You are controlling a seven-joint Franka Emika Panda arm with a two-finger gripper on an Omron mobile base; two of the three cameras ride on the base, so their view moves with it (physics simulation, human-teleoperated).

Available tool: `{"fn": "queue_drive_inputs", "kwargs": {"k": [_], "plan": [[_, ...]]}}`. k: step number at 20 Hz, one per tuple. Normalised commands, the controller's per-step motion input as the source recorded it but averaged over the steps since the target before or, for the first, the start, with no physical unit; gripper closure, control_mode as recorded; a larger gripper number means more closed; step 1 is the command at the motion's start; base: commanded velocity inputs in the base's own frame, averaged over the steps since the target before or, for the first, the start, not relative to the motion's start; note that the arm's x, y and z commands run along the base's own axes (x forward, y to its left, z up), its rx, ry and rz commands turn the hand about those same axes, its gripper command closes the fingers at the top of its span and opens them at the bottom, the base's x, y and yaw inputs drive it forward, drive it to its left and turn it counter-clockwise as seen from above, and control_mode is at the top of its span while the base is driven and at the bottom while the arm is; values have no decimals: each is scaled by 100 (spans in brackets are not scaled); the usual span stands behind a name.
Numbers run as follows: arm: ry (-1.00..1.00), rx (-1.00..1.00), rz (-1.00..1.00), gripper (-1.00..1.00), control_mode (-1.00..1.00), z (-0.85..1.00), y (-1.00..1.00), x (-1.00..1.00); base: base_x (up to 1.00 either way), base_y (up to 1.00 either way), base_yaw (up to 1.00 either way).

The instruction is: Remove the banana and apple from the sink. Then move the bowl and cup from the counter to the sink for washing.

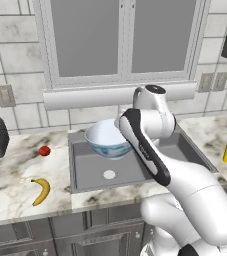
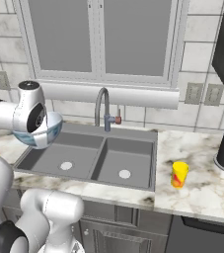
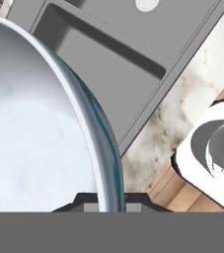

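Bowl (image 1: 106, 138) is up in the air over the sink's (image 1: 135, 170) left basin, gripper (image 3: 109, 200) pinching its rim. Banana (image 1: 41, 190) and apple (image 1: 44, 150) are already out on the counter's (image 1: 15, 172) left end, so that's done. Cup (image 2: 179, 174) waits near the counter's front edge, right of the sink. Faucet (image 2: 102, 108) stands behind, nothing's blocking.

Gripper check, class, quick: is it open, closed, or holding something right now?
Gripper: closed on the rim of the bowl, holding it up over the sink.
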Motion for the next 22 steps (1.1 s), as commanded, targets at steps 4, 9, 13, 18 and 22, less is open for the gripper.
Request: {"fn": "queue_drive_inputs", "kwargs": {"k": [4,9,13,18,22], "plan": [[0,0,0,100,-100,-6,-7,6,0,0,0],[0,0,0,100,-100,-9,-3,8,0,0,0],[0,0,0,100,-100,-11,-1,10,0,0,0],[2,0,0,100,-100,-14,0,10,0,0,0],[1,0,0,100,-100,-13,-1,9,0,0,0]]}}
